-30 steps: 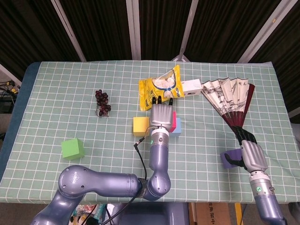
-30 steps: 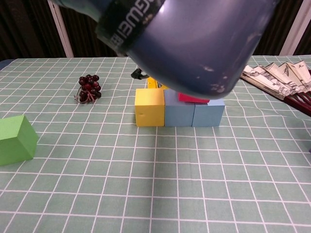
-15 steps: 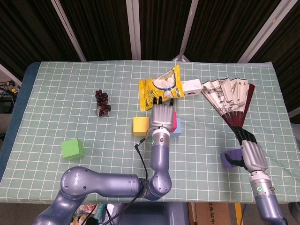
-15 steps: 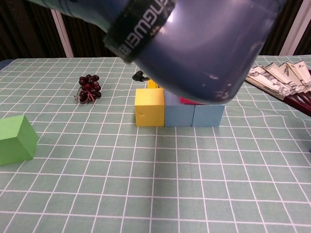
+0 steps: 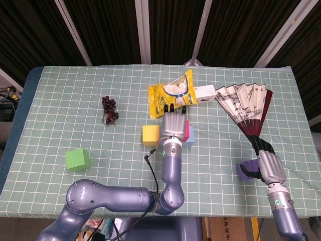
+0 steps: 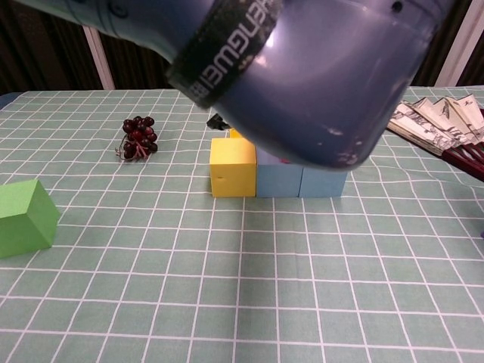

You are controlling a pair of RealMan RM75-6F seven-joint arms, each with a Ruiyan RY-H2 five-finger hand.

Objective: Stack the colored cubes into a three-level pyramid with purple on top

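At centre frame in the head view, my left robot hand [image 5: 174,123] lies palm-down over the cube row, fingers extended toward the snack bag [image 5: 172,93]; I cannot tell whether it grips anything. Yellow cube [image 5: 151,134] sits just left of it, blue cubes [image 6: 301,179] partly under it, and a pink cube [image 5: 186,130] shows at its right edge. Lower right, my right robot hand [image 5: 268,166] curls around the purple cube [image 5: 245,171] on the tabletop [image 5: 60,110]. Green cube [image 5: 78,159] lies apart, lower left. Against the earlier frames, the left forearm hides more of the pink cube in the chest view; cubes unmoved. The row's long axis runs left-right.
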